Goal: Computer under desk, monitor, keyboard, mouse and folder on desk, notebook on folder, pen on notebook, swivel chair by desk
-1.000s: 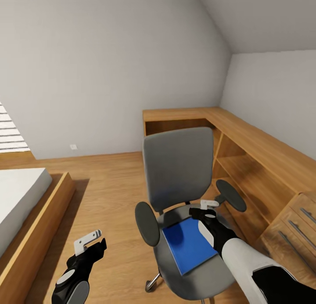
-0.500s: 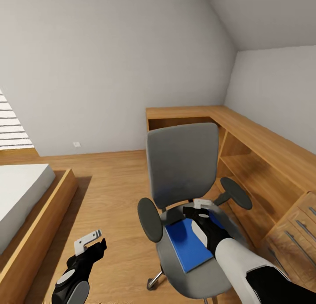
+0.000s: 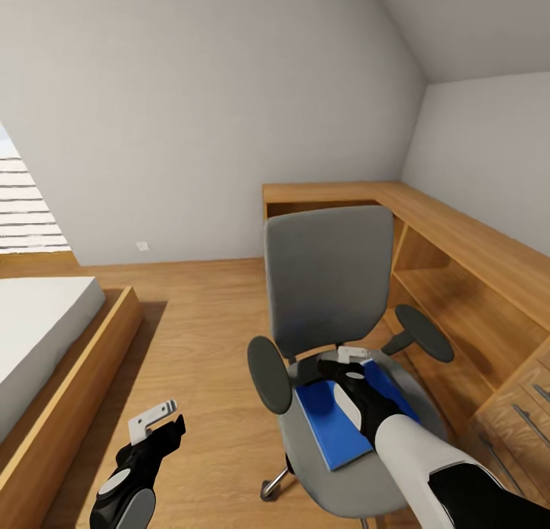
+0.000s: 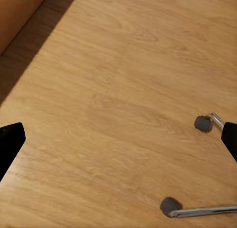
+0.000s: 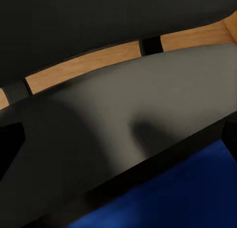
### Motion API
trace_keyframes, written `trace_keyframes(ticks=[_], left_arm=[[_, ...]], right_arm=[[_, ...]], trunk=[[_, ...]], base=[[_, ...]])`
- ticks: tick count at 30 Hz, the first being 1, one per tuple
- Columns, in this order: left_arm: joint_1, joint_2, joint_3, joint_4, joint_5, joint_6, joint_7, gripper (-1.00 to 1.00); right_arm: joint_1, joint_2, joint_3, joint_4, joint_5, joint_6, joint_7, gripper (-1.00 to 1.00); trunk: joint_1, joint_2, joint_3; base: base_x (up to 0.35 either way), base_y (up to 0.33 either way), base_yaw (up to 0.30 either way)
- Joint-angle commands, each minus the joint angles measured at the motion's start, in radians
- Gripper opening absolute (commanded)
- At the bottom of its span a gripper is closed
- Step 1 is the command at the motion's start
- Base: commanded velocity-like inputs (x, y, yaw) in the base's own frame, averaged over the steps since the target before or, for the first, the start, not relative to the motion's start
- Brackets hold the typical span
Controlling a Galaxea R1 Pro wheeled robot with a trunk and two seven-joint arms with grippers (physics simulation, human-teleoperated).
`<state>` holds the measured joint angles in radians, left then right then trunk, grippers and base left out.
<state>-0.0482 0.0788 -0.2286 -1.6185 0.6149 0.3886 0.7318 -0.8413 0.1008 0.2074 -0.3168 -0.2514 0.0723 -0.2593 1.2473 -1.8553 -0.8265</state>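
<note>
Head view: right hand (image 3: 345, 366) over blue folder (image 3: 336, 430) on swivel chair (image 3: 328, 284).

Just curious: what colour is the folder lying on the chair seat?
Bright blue. The folder shows best in the head view.

— What's the room like from where you're driving?
— I've got a wood floor (image 3: 206, 338), plain grey walls (image 3: 191, 108), a sloped ceiling (image 3: 473, 24).
— Furniture?
— Bed (image 3: 46, 322) at the left, slatted window (image 3: 27, 208) behind it.
</note>
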Motion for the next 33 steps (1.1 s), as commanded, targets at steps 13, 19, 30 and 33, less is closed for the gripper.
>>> trace_keyframes(ticks=[13,19,30,33], left_arm=[[-0.001,0.001,-0.002,-0.001,0.006,0.003,0.009,1.00],[-0.001,0.001,-0.001,-0.001,0.006,0.003,0.009,1.00],[-0.001,0.001,-0.001,-0.001,0.006,0.003,0.009,1.00],[-0.001,0.003,0.000,-0.001,0.006,0.004,0.009,1.00]], right_arm=[[-0.001,-0.003,0.008,-0.002,-0.008,0.006,-0.010,1.00],[0.000,-0.003,0.008,-0.002,-0.008,0.007,-0.011,1.00],[0.000,-0.003,0.007,0.004,-0.008,0.007,-0.015,1.00],[0.000,-0.003,0.007,0.004,-0.008,0.008,-0.015,1.00]], trunk=[[0.050,-0.092,-0.042],[0.073,-0.134,-0.061],[0.073,-0.134,-0.061],[0.073,-0.134,-0.061]], base=[[0.000,0.000,0.001],[0.000,0.000,0.000],[0.000,0.000,0.000],[0.000,0.000,0.000]])
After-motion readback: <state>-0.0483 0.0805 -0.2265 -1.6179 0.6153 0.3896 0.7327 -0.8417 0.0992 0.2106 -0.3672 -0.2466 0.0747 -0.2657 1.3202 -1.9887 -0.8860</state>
